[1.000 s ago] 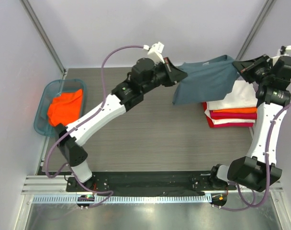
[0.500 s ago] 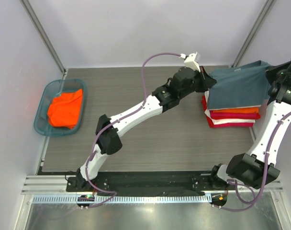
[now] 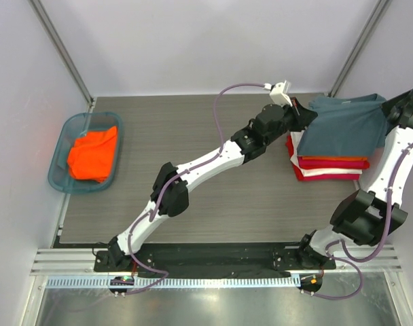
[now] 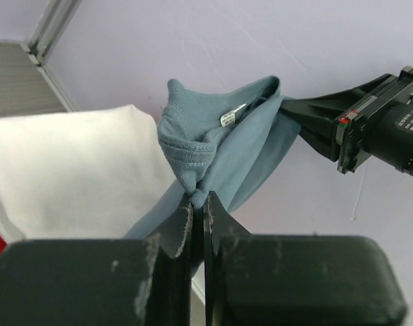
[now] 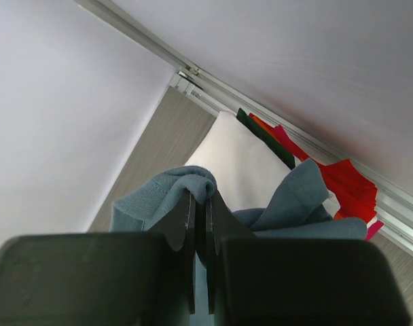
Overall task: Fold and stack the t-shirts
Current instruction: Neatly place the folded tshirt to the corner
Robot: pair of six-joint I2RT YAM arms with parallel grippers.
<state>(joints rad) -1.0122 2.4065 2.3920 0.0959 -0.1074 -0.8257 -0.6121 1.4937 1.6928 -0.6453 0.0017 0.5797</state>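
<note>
The blue shirt hangs stretched between the two arms, over the stack at the far right of the table. The left gripper is pinched tight on a bunched bit near the collar. The right gripper is likewise clamped on a fold of the same shirt.

Each grip holds only a small wad of cloth (soft cotton slips easily). An uneven lowering could let one edge drop, so the fold opens or lands askew, overhanging the white shirt on top. Dragging across could also shift the stack.

A small white neck label shows, but its print is too small to read. No other writing is legible.
</note>
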